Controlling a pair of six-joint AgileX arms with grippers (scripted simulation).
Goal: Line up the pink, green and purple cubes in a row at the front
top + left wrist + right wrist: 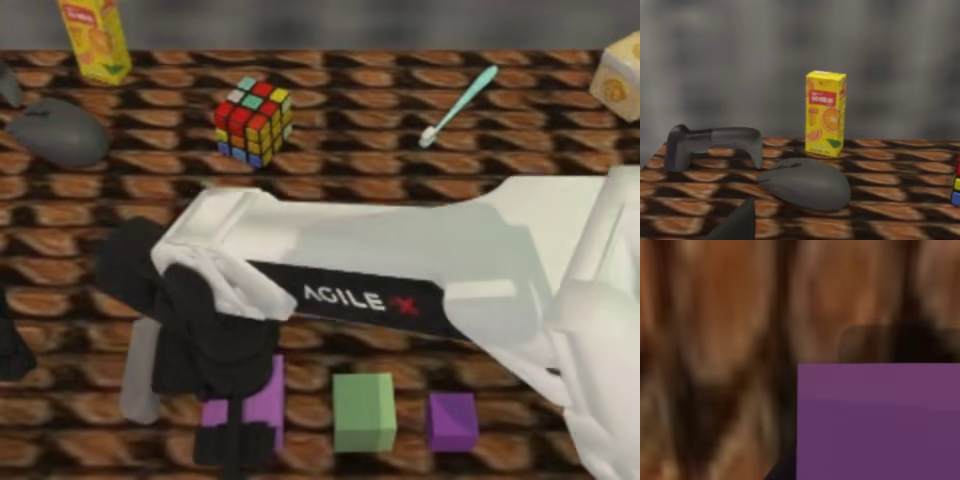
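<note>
Pink cube under right gripper, finger state unclear, green cube beside it, purple cube next, left arm parked.

front row | pink cube left | green cube middle | purple cube right

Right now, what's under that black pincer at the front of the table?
Under the right arm's black pincer sits the large pinkish-violet matte cube, beside the pale green cube. The pincer covers much of its top, so whether the fingers touch it is hidden.
</note>
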